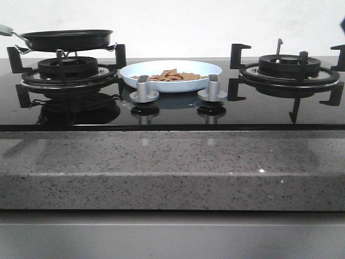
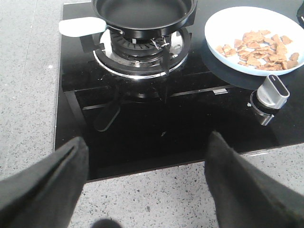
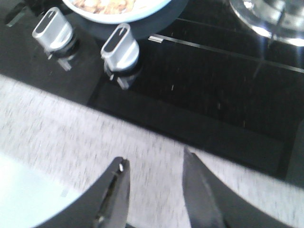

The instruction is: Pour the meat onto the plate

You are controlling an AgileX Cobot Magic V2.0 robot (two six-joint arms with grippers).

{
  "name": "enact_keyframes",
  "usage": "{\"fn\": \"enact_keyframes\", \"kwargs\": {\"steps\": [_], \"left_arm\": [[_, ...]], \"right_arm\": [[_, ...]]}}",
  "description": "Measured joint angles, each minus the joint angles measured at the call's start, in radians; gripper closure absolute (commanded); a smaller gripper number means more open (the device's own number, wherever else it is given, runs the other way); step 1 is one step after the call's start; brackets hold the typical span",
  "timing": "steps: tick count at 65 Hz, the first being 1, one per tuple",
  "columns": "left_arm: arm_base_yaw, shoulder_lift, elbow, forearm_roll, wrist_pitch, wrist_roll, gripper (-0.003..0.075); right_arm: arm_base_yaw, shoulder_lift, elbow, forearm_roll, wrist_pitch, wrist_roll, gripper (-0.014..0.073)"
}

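Left gripper (image 2: 145, 183): fingers (image 2: 45, 183) spread wide, nothing between them, hovering over the near edge of the black glass hob (image 2: 156, 123) where it meets the speckled counter (image 2: 28, 95). Right gripper (image 3: 154, 194): fingers (image 3: 114, 197) set a moderate gap apart, holding nothing, above the counter just in front of the hob; this view is blurred. The meat (image 1: 171, 75) lies on the plate (image 1: 207, 69), a loose heap of small tan pieces gathered toward the side nearer the knobs. The plate sits on the hob glass between the two burners, directly behind the two silver knobs (image 1: 144, 89). The pan (image 1: 67, 39) rests on the left burner (image 1: 67, 70), upright. Differences between views: the front view shows neither gripper, but it alone shows the right burner (image 1: 288, 67) whole, with nothing on it, and the counter's front edge. The left wrist view alone looks into the pan, whose black inside holds no pieces, and shows its pale handle (image 2: 80, 26) pointing away from the plate; it takes in one knob only. The right wrist view shows both knobs close up and only a sliver of the plate's rim, with meat just visible at the frame edge.
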Motion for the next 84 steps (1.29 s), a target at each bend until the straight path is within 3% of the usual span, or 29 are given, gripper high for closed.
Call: {"fn": "enact_keyframes", "kwargs": {"steps": [8,23,26,31,70,84], "left_arm": [[0.0,0.0,0.0,0.0,0.0,0.0,0.0271],[0.0,0.0,0.0,0.0,0.0,0.0,0.0589],[0.0,0.0,0.0,0.0,0.0,0.0,0.0651],[0.0,0.0,0.0,0.0,0.0,0.0,0.0735],[0.0,-0.005,0.004,-0.004,0.0,0.0,0.0741],[0.044,-0.158,0.172,-0.004,-0.135,0.0,0.0741]], "right_arm": [[0.0,-0.067,0.047,-0.001,0.009,0.0,0.0337],[0.0,-0.125,0.071,-0.001,0.026,0.0,0.0631],[0.0,-0.125,0.073,-0.001,0.031,0.0,0.0671],[0.0,-0.125,0.073,-0.001,0.033,0.0,0.0664],[0.0,-0.125,0.075,-0.001,0.056,0.0,0.0664],[0.0,-0.125,0.075,-0.001,0.058,0.0,0.0664]]}}
